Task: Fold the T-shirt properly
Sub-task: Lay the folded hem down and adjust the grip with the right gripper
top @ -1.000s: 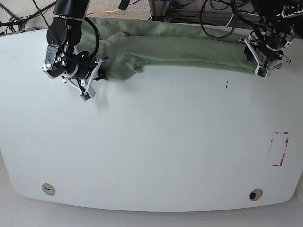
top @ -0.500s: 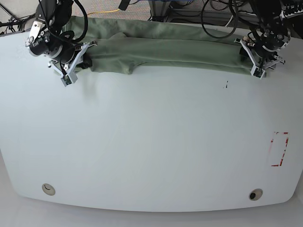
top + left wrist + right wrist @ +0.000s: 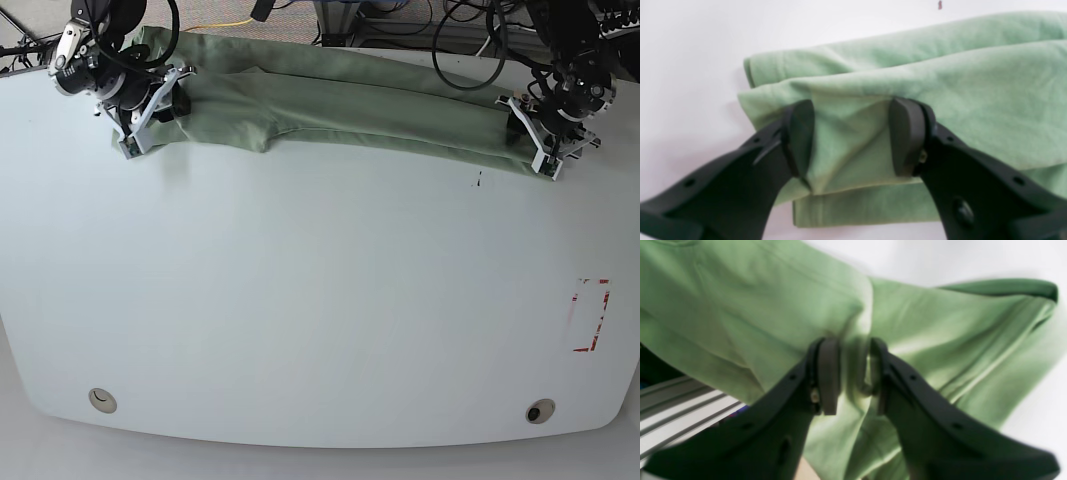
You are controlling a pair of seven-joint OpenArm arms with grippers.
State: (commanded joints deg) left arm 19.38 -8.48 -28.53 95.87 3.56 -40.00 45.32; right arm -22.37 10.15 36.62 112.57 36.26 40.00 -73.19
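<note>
While the shirt [image 3: 380,103] is lying in a long, rumpled strip along the far side of the table [image 3: 320,290], its layers are sitting unevenly. At the right end, the left claw [image 3: 853,136] is spreading its fingers over the cloth, a gap showing between them. At the left end, the right claw [image 3: 855,373] is pinching a raised ridge of the shirt. Some cloth is hanging past the table's far edge, so its weight could be dragging the strip off if that pinch slips. A one-sided pull could also be skewing the fold, because the other end is lying unpinched.
</note>
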